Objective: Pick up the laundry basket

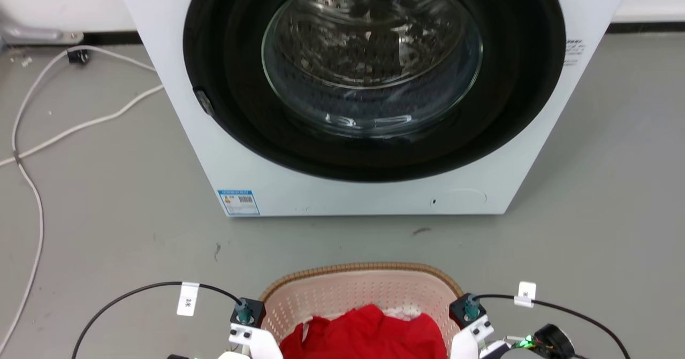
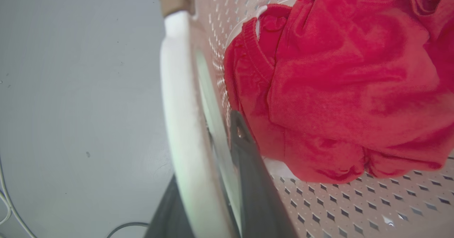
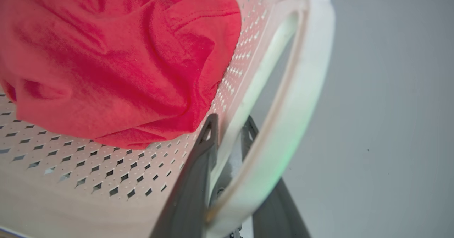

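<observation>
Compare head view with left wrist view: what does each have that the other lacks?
Head view: washer and white cables on the floor. Left wrist view: left gripper straddling the white handle. Both: basket, red garment inside it, grey floor.

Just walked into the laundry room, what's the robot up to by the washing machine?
The robot has both arms at the laundry basket, which is in front of the washing machine with a red garment inside. The left gripper and right gripper each straddle a side wall by its white handle, apparently clamped. Whether it has left the floor cannot be told.
</observation>
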Robot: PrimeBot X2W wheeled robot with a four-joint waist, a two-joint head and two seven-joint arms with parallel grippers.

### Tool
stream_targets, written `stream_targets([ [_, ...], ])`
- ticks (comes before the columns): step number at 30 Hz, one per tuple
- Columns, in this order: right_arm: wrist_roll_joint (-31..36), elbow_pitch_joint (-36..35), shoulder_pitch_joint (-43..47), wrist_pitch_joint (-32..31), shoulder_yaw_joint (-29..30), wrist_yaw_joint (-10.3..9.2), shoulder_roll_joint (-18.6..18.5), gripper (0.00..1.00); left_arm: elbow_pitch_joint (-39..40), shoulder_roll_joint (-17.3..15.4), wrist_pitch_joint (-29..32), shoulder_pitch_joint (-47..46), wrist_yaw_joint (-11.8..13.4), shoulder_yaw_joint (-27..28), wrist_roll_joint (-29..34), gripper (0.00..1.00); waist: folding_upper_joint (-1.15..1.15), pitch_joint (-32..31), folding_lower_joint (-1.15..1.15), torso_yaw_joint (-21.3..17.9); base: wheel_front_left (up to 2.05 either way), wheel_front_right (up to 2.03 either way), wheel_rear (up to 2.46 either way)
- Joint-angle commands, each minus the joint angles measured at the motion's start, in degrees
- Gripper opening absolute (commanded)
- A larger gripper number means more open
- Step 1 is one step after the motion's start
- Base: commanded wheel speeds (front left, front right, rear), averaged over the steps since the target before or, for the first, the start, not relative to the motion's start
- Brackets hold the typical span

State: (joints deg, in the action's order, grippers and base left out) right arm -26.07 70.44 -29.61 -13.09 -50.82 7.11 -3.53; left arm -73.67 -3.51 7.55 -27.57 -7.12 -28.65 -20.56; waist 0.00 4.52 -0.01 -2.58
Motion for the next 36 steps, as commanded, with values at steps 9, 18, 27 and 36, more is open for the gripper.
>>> stream_targets([
  [9,-5.03,-1.74,1.83,-2.07,-6.01,0.71,0.12,0.00,3.08,0.47,3.34,1.68,-0.58,-5.66,-4.87,0.00,0.00,-4.28,0.01,-0.10,0.00,0.00,0.00],
  [18,-9.88,-2.89,1.80,-3.88,-10.49,0.71,-1.44,0.00,4.42,-0.89,5.68,2.36,-0.58,-9.95,-9.36,0.00,0.00,-5.69,0.01,-0.03,0.00,0.00,0.00],
  [27,-13.99,-3.44,1.08,-4.94,-14.49,0.71,-2.30,0.00,5.08,-1.85,6.72,2.01,-0.59,-13.82,-12.93,0.00,0.00,-6.04,0.01,-0.07,0.00,0.00,0.00],
  [36,-17.22,-2.96,0.35,-5.01,-17.68,0.72,-2.30,0.00,4.46,-2.15,6.91,1.75,-0.59,-16.94,-15.70,0.00,0.00,-5.94,0.01,-0.17,0.00,0.00,0.00],
])
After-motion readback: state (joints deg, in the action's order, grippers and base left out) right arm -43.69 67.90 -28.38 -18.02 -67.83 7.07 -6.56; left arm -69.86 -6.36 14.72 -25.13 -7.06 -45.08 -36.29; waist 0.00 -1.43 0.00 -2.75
